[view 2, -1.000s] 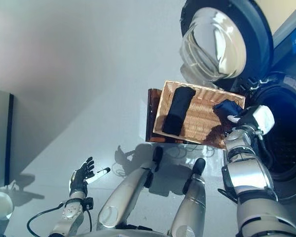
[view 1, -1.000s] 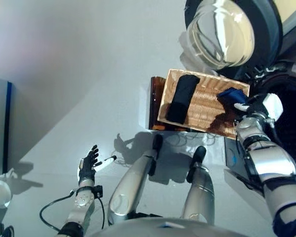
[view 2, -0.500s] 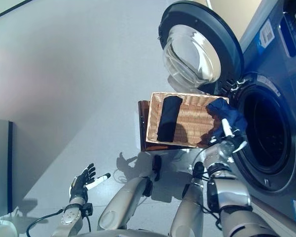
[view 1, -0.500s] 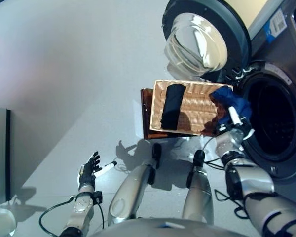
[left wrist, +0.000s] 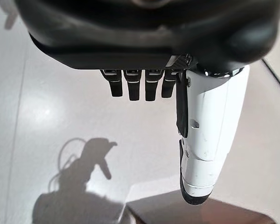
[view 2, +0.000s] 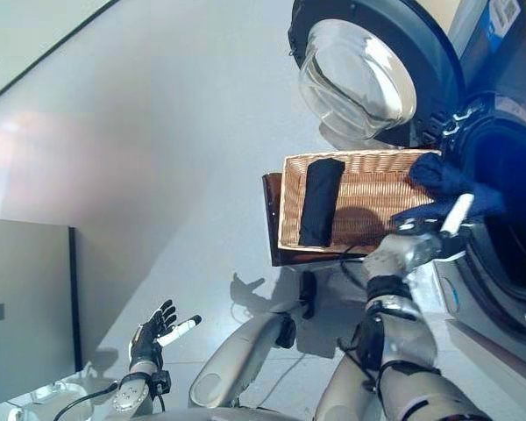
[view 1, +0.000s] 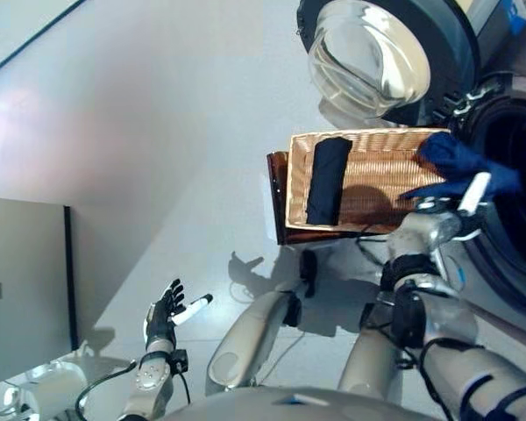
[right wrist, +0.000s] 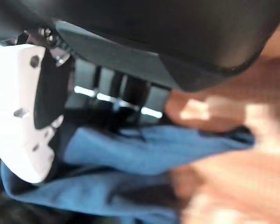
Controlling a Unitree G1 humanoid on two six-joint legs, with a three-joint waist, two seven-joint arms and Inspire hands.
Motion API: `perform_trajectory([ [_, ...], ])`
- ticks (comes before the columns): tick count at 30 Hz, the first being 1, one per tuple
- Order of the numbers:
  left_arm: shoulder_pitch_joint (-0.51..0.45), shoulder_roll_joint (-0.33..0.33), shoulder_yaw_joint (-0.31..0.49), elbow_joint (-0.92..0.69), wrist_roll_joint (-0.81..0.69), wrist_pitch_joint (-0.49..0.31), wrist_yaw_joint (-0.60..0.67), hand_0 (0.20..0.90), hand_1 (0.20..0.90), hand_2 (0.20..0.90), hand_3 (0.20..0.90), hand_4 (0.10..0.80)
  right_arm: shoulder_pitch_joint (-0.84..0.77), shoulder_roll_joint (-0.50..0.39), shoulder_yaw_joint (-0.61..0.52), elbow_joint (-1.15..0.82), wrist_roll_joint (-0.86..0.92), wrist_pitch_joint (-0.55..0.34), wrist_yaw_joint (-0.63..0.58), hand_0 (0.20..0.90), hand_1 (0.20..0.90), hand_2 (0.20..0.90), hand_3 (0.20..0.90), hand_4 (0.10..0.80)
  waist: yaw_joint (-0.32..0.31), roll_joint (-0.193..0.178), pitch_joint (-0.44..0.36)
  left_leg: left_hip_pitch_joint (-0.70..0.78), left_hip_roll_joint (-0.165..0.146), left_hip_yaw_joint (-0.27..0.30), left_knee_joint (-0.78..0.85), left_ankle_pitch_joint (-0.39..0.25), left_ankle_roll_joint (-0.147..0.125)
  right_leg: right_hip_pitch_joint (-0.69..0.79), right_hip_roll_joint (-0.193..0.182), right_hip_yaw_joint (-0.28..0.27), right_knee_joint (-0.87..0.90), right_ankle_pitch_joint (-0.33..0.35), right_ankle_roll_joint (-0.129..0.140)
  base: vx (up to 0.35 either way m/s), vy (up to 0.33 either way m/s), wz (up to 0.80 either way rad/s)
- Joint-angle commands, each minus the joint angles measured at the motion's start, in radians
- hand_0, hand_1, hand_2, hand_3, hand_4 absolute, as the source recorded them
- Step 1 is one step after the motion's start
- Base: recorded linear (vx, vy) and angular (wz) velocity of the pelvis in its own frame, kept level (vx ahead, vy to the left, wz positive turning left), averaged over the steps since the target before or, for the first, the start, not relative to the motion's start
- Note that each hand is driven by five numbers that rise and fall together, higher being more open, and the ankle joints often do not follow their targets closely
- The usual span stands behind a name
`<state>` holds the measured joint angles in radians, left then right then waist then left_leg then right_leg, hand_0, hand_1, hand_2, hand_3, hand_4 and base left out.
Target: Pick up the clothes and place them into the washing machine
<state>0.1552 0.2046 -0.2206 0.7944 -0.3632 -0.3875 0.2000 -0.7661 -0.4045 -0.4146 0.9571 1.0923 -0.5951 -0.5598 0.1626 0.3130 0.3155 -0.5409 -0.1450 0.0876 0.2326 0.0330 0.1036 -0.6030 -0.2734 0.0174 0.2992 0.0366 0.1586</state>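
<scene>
Beside the washing machine's open drum [view 2: 508, 210], the right hand [view 1: 443, 224] is pinching a blue garment [view 1: 460, 162] at the right end of the wicker basket [view 1: 368, 224]. A black garment [view 1: 327, 180] is lying in the basket. The left hand [view 1: 162, 316] is hanging low, fingers spread, holding nothing.

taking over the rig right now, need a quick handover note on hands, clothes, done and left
Right hand: shut on the blue cloth, held at the edge of the washing machine's dark drum opening, above the woven wicker basket.
Left hand: open, idle low over the floor.
Done: blue cloth lifted out of the basket.
Left: drop it into the drum, then fetch the folded black cloth lying in the basket.
</scene>
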Motion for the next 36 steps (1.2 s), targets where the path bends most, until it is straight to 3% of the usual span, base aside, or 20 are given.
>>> perform_trajectory([
  [1,0.017,0.069,-0.018,-0.037,-0.002,-0.079,0.02,0.9,0.9,0.9,0.9,0.8,-0.1,-0.33,0.046,-0.123,-0.212,-0.079,-0.08,0.2,0.2,0.2,0.2,0.3,0.01,0.046,-0.07,-0.058,-0.01,-0.03,0.03,-0.046,-0.084,0.01,0.022,-0.013,0.002,-0.027,-0.079,0.004,0.027,-0.03],
  [5,0.052,0.091,-0.025,-0.066,-0.015,-0.082,0.017,0.9,0.9,0.9,0.9,0.8,-0.277,-0.547,0.151,-0.192,-0.312,-0.081,-0.174,0.2,0.2,0.2,0.2,0.3,0.006,0.05,-0.077,-0.058,-0.013,-0.02,0.022,-0.045,-0.08,-0.014,0.026,0.009,0.014,-0.023,-0.077,0.011,0.04,-0.13],
  [8,0.048,0.085,-0.025,-0.06,-0.009,-0.075,0.028,0.9,0.9,0.9,0.9,0.8,-0.302,-0.595,0.2,-0.149,-0.335,-0.048,-0.175,0.2,0.2,0.2,0.2,0.3,-0.007,0.049,-0.07,-0.062,-0.01,-0.009,0.017,-0.042,-0.079,-0.031,0.03,0.02,0.021,-0.023,-0.078,-0.006,-0.001,-0.18],
  [14,0.038,0.062,-0.014,-0.057,-0.017,-0.087,0.044,0.9,0.9,0.9,0.9,0.8,-0.213,-0.517,0.127,-0.174,-0.435,-0.02,-0.247,0.2,0.2,0.2,0.2,0.3,-0.022,0.058,-0.07,-0.064,-0.01,-0.01,0.012,-0.041,-0.079,-0.048,0.033,0.024,0.035,-0.024,-0.082,-0.001,0.001,-0.04],
  [19,0.049,0.065,-0.003,-0.071,-0.006,-0.089,0.044,0.9,0.9,0.9,0.9,0.8,-0.202,-0.519,0.121,-0.138,-0.463,-0.01,-0.274,0.2,0.2,0.2,0.2,0.3,-0.014,0.067,-0.076,-0.071,-0.012,-0.02,0.006,-0.031,-0.085,-0.051,0.032,0.01,0.041,-0.03,-0.085,-0.004,-0.007,0.01],
  [21,0.057,0.075,0.018,-0.061,0.014,-0.086,0.055,0.9,0.9,0.9,0.9,0.8,-0.173,-0.532,0.13,-0.119,-0.529,0.036,-0.293,0.2,0.2,0.2,0.2,0.3,-0.012,0.061,-0.073,-0.077,-0.014,-0.024,0.011,-0.027,-0.086,-0.052,0.032,0.004,0.047,-0.031,-0.088,-0.021,-0.033,0.07],
  [22,0.058,0.074,0.017,-0.061,0.015,-0.086,0.055,0.9,0.9,0.9,0.9,0.8,-0.175,-0.531,0.132,-0.121,-0.536,0.04,-0.3,0.9,0.9,0.9,0.9,0.8,-0.012,0.062,-0.074,-0.078,-0.014,-0.024,0.011,-0.027,-0.087,-0.053,0.032,0.004,0.047,-0.031,-0.088,-0.016,-0.011,0.08],
  [23,0.068,0.084,0.035,-0.048,0.031,-0.083,0.063,0.9,0.9,0.9,0.9,0.8,-0.157,-0.58,0.183,-0.027,-0.654,0.163,-0.317,0.9,0.9,0.9,0.9,0.8,-0.005,0.047,-0.074,-0.078,-0.014,-0.027,0.014,-0.026,-0.087,-0.054,0.034,0.002,0.052,-0.027,-0.089,-0.009,-0.008,0.05],
  [24,0.068,0.08,0.035,-0.049,0.031,-0.083,0.064,0.9,0.9,0.9,0.9,0.8,-0.172,-0.583,0.196,-0.022,-0.659,0.168,-0.322,0.9,0.9,0.9,0.9,0.8,-0.006,0.05,-0.074,-0.08,-0.014,-0.026,0.014,-0.027,-0.087,-0.057,0.034,0.003,0.052,-0.028,-0.089,-0.041,-0.016,0.02],
  [25,0.061,0.102,0.065,-0.033,0.045,-0.079,0.062,0.9,0.9,0.9,0.9,0.8,-0.181,-0.691,0.382,0.057,-0.939,0.389,-0.298,0.9,0.9,0.9,0.9,0.8,0.003,0.026,-0.074,-0.081,-0.01,-0.023,0.013,-0.021,-0.086,-0.059,0.036,0.003,0.052,-0.019,-0.091,0.0,0.0,0.0],
  [26,0.061,0.094,0.068,-0.033,0.045,-0.079,0.062,0.9,0.9,0.9,0.9,0.8,-0.203,-0.692,0.402,0.062,-0.942,0.394,-0.3,0.9,0.9,0.9,0.9,0.8,-0.001,0.031,-0.072,-0.083,-0.009,-0.022,0.013,-0.022,-0.086,-0.061,0.037,0.005,0.053,-0.019,-0.091,-0.037,-0.018,0.05],
  [28,0.069,0.096,0.095,-0.051,0.056,-0.073,0.049,0.9,0.9,0.9,0.9,0.8,-0.223,-0.735,0.524,0.083,-1.153,0.553,-0.299,0.9,0.9,0.9,0.9,0.8,-0.003,0.024,-0.069,-0.085,-0.007,-0.024,0.016,-0.022,-0.085,-0.063,0.041,0.004,0.056,-0.018,-0.093,-0.004,-0.007,0.03],
  [36,0.068,0.076,0.093,-0.052,0.032,-0.068,0.026,0.9,0.9,0.9,0.9,0.8,-0.171,-0.619,0.447,0.014,-1.213,0.585,-0.306,0.9,0.9,0.9,0.9,0.8,-0.01,-0.006,-0.055,-0.108,0.0,-0.027,0.033,-0.022,-0.08,-0.075,0.054,-0.001,0.062,-0.015,-0.097,-0.006,-0.003,0.01],
])
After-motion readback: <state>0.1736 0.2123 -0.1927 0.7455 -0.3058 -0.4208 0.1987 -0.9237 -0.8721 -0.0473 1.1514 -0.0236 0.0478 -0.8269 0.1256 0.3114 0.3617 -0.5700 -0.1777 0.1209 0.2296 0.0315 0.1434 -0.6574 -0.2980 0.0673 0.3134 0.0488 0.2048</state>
